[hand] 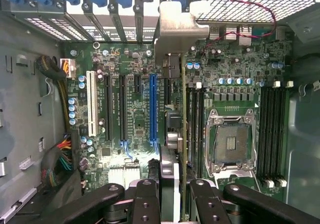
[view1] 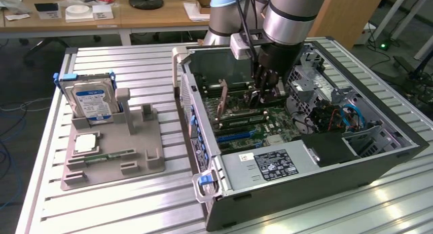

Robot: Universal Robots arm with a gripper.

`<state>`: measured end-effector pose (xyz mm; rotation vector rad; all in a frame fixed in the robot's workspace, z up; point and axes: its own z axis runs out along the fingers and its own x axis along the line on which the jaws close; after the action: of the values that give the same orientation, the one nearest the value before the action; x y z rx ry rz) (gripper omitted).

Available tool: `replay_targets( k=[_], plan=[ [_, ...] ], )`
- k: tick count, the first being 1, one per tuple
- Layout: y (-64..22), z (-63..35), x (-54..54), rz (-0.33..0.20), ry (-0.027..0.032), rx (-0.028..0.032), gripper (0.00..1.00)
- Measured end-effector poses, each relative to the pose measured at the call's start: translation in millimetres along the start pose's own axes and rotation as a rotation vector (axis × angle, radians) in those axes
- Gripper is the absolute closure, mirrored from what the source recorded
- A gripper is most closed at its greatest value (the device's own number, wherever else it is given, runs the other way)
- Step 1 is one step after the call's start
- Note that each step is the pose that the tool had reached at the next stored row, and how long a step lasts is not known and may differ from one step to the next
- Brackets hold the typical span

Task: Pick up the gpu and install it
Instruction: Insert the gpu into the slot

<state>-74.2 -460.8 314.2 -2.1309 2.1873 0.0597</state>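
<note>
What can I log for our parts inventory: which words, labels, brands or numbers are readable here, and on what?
No text reads clearly.
Hard drive blue label: too small.
Power supply black label: too small.
White sticker beside it: too small.
Motherboard printing: blurred.
gpu in the fingers: no legible marking.

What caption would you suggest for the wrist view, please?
Gripper holds the gpu edge-on over the motherboard inside the open computer case.

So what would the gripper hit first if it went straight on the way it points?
Likely the green motherboard beside the long blue slot; the silver-bracketed green gpu card in the gripper would touch first. Depth unclear.
</note>
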Motion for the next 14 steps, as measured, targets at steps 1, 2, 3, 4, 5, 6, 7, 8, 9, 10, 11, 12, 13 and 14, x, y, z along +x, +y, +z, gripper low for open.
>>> replay_targets(
  k=[1, 2, 3, 4, 5, 6, 7, 8, 9, 10, 11, 12, 13, 14],
  plan=[
    [0.0, 0.1, 0.1, 0.0, -0.0002, 0.0001, 0.72],
    [0.0, 0.1, 0.1, 0.0, -0.0002, 0.0001, 0.72],
    [0.0, 0.1, 0.1, 0.0, -0.0001, 0.0, 0.72],
    [0.0, 0.1, 0.1, 0.0, -0.0001, 0.0, 0.72],
    [-0.1, 0.1, 0.1, 0.0, -0.0001, 0.0, 0.72],
    [0.0, 0.1, 0.1, 0.0, -0.0001, 0.0, 0.72],
    [0.0, 0.1, 0.1, 0.0, -0.0001, 0.0, 0.72],
    [0.0, 0.1, 0.1, 0.0, -0.0001, 0.0, 0.72],
    [0.0, 0.1, 0.1, 0.0, -0.0001, 0.0, 0.72],
    [0.0, 0.1, 0.1, 0.0, -0.0001, 0.0, 0.72],
    [0.2, 0.1, 0.1, 0.0, -0.0001, 0.0, 0.72],
    [0.2, 0.0, 0.1, 0.0, -0.0001, 0.0, 0.72],
    [0.2, 0.1, 0.1, 0.0, -0.0001, 0.0, 0.72],
    [0.3, 0.2, 0.2, 0.0, 0.0, 0.0, 0.72]
  ],
)
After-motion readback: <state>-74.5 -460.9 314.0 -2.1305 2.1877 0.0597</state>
